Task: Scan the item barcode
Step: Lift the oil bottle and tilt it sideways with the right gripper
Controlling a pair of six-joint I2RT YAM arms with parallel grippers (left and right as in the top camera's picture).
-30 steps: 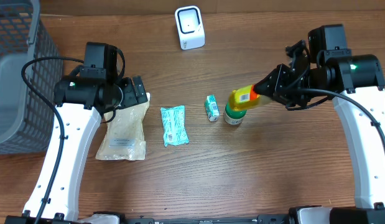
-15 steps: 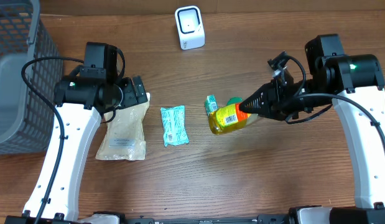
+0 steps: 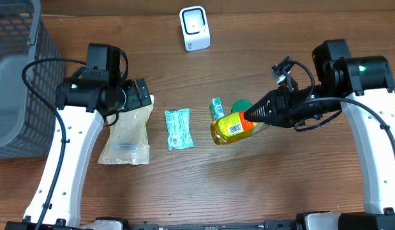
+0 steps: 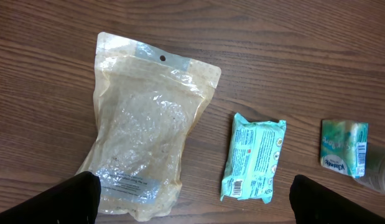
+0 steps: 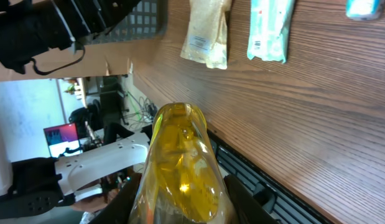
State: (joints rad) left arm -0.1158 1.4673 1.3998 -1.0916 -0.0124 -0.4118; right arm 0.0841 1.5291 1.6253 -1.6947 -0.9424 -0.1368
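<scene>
Tabletop (image 3: 299,185); left tool (image 4: 192,188) spread wide, empty; right tool (image 3: 253,115) clamped on yellow bottle (image 3: 228,128), held off the tabletop, lying sideways, long axis left-right, base pointing left; small green pack (image 3: 217,110) just beside.

The bottle (image 3: 229,128) is yellow, the cap (image 3: 240,106) of the jar behind it green; packet (image 3: 178,128) teal; pouch (image 3: 127,135) clear tan; scanner (image 3: 194,28) white; basket (image 3: 45,61) grey mesh; table (image 3: 248,185) brown wood-grain.

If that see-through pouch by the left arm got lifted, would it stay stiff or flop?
Probably flop: the clear pouch is crinkled soft film, so it should sag if lifted by one edge. Its pale, loose-looking filling would likely shift and drag the low end down. The glossy film may be slippery.
</scene>
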